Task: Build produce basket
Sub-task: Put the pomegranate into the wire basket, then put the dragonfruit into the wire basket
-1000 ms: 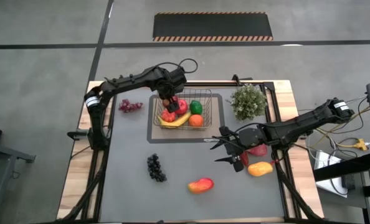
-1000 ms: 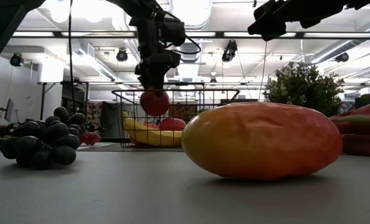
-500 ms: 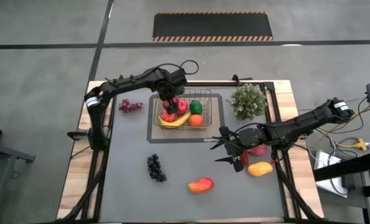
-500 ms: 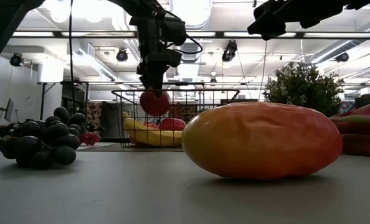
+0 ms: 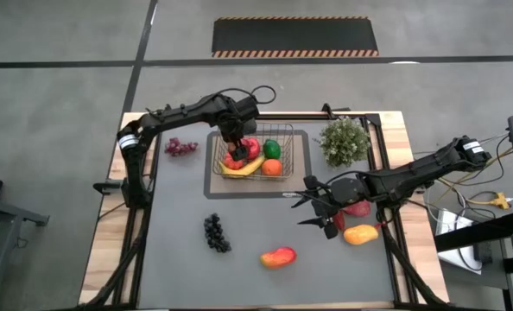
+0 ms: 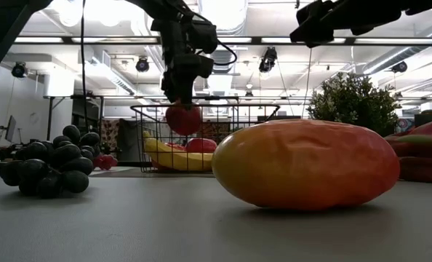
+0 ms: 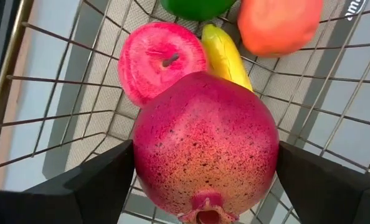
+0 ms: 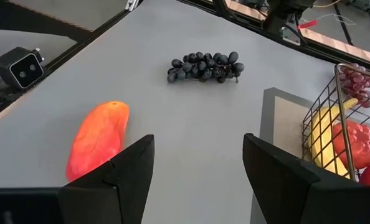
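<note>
A dark wire basket point(image 5: 284, 155) stands on a grey tray point(image 5: 213, 186) at the table's far middle. In it lie a banana point(image 7: 225, 56), a red apple point(image 7: 160, 65), a green pepper point(image 5: 272, 149) and an orange point(image 5: 272, 168). My left gripper point(image 5: 232, 141) stands over the basket's left part, shut on a red pomegranate point(image 7: 207, 143), which shows at rim height in the low view point(image 6: 183, 118). My right gripper point(image 5: 313, 207) hovers open above the table right of centre, with nothing between its fingers point(image 8: 113, 180). My left gripper pinches the pomegranate by two opposite sides point(image 7: 141, 168) between its two fingers point(image 7: 101, 183). The fingers come from above, pointing steeply down. The fruit hangs clear of the produce below it, inside the basket's outline, about level with the rim.
On the mat lie dark grapes point(image 5: 216, 232), a red-yellow mango point(image 5: 278, 257), a second mango point(image 5: 360, 233) and a pink dragon fruit point(image 5: 357, 208) by the right arm. Small reddish grapes point(image 5: 180, 147) lie left of the basket. A leafy plant point(image 5: 345, 141) stands at its right.
My left gripper has turned a little about its wrist while staying over the basket, and the pomegranate has turned with it, still held and clear of the fruit below.
</note>
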Controlling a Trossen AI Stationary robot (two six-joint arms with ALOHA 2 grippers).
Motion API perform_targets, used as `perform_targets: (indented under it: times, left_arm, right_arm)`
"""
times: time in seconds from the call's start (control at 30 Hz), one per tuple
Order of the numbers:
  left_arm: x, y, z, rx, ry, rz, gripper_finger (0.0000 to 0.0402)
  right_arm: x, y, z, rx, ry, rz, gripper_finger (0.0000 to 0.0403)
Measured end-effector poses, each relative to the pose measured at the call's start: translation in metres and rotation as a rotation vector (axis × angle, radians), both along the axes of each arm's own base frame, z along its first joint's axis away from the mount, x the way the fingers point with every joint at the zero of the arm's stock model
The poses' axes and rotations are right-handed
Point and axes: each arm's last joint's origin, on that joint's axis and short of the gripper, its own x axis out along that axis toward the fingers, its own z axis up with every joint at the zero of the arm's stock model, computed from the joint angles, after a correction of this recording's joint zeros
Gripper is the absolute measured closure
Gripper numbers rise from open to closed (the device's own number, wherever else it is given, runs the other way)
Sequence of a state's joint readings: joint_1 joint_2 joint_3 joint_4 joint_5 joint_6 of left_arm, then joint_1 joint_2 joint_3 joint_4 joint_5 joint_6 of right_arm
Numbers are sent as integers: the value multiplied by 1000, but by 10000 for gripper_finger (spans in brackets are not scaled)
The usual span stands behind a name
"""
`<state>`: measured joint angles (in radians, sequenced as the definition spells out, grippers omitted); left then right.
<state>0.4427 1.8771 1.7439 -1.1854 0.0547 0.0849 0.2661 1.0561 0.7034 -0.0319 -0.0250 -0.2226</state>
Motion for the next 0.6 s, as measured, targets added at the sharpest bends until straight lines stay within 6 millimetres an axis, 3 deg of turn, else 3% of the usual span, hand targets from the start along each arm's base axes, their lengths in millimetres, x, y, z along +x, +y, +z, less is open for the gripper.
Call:
perform_targets:
  times: [0.13, 0.33, 0.6]
  left_arm:
    - [0, 0, 0, -2, -1, 7, 48]
    - [0, 0, 0, -5, 0, 24, 6]
    - [-3, -1, 5, -22, 26, 51, 9]
  right_arm:
    - [0, 0, -1, 0, 3, 0, 174]
    - [0, 0, -2, -5, 3, 2, 174]
    - [0, 0, -2, -11, 2, 5, 174]
